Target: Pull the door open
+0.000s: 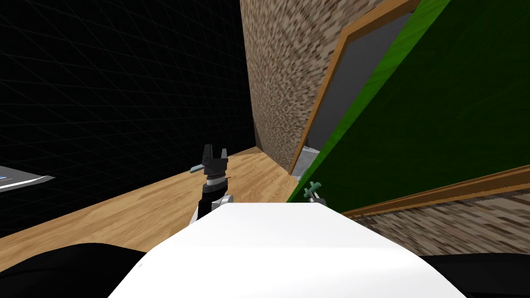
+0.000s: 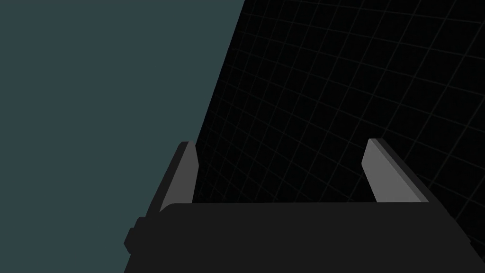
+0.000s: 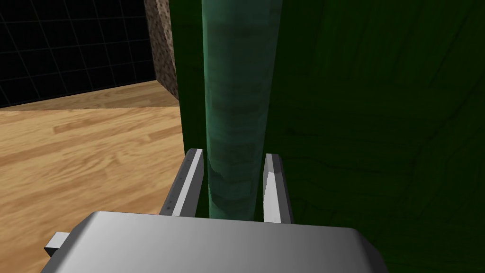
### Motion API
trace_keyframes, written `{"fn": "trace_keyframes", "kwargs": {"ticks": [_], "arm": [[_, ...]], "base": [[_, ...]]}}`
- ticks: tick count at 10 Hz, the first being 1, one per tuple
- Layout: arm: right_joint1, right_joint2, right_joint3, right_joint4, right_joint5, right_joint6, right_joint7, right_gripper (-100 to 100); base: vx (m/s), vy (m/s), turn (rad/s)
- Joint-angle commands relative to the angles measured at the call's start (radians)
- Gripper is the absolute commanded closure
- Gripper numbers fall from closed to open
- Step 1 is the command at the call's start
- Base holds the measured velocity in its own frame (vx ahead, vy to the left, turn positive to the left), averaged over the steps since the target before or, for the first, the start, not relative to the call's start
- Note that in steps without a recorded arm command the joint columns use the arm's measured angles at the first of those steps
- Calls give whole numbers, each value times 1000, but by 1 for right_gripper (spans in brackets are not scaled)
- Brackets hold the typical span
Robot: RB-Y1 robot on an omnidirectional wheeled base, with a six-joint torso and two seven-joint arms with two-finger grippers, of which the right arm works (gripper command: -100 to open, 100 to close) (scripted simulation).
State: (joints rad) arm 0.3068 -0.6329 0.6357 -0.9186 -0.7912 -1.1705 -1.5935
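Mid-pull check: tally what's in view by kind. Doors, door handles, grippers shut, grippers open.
Doors: 1, the green door, swung away from its wooden frame.
Handles: 1, the teal bar handle.
Grippers shut: 1, the right gripper, on the handle.
Grippers open: 1, the left gripper, holding nothing.
Total: 4

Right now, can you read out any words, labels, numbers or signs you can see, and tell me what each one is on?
None can be read.
The green door, its handle and the speckled wall bear no writing.
The flat grey panel at the left edge of the head view carries a small blue mark, too small to read.
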Motion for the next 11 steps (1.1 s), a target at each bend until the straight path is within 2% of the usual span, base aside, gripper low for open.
{"fn": "trace_keyframes", "kwargs": {"ticks": [1, 3, 4, 11], "arm": [[3, -6, 12, 10, 7, -13, -13, 100], [3, -15, 24, 21, 14, -28, -28, 100], [2, -13, 19, 13, 12, -22, -21, 100], [-9, -32, 61, 76, 31, -81, -75, 100]], "base": [[-238, -43, 99], [-219, -45, 111], [-91, -13, 20], [-203, -46, 147]]}}
